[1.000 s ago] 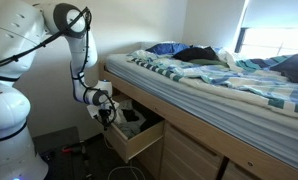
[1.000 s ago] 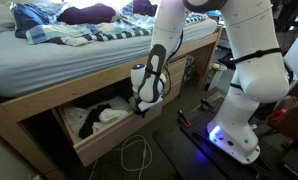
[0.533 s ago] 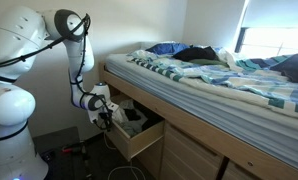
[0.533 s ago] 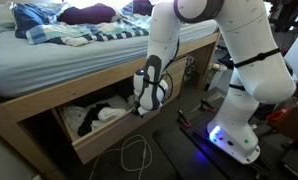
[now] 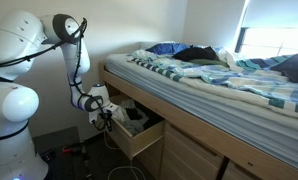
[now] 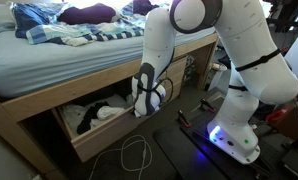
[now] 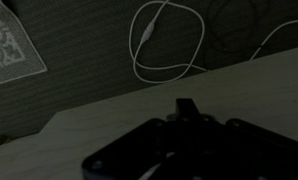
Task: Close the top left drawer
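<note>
The top left drawer [image 5: 139, 146] is a light wood box, pulled out from under the bed in both exterior views. Dark and white clothes [image 6: 92, 117] lie inside it. Its plain front panel [image 6: 117, 136] faces the floor space. My gripper [image 6: 141, 110] hangs at the drawer's outer corner, close to the front panel; it also shows in an exterior view [image 5: 107, 118]. In the wrist view the fingers [image 7: 186, 108] appear as one dark tip, shut and empty, over the pale wood panel [image 7: 79, 135].
The bed [image 5: 209, 85] with striped bedding and piled clothes lies above the drawer. A white cable [image 6: 137, 155] loops on the dark carpet before the drawer, and shows in the wrist view [image 7: 169, 45]. The robot base [image 6: 234, 135] stands beside it. Matching drawer fronts [image 5: 194, 158] continue along the frame.
The arm has bent and swung a little, and my gripper has dropped slightly toward the drawer's front corner. The drawer is as far out as before.
</note>
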